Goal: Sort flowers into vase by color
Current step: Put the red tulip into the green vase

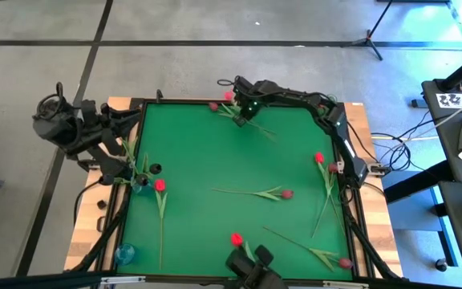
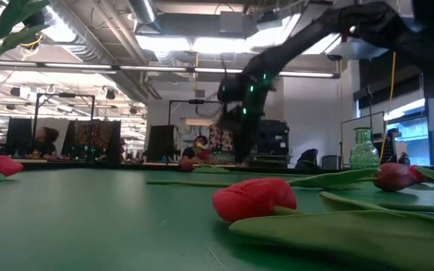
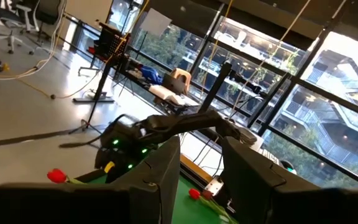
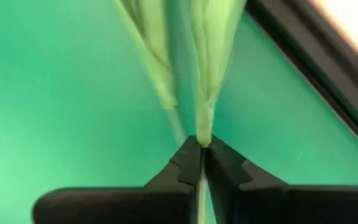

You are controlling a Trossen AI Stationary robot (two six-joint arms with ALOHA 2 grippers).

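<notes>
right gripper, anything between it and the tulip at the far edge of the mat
Nothing visible. The right gripper is already shut on that tulip's stem, just below its green leaves, at the far edge of the green mat. Seen from above, another tulip lies close beside it.

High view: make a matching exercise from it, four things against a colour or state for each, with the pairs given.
Things:
1. dark two-finger right gripper
2. flat table mat
3. artificial tulip lying mid-mat
4. artificial tulip lying nearest the left arm

Colours or states:
A. bright red head
B. plain green
C. shut on a leafy green tulip stem
D. dark maroon head

Pairs: 1-C, 2-B, 3-D, 4-A
</notes>
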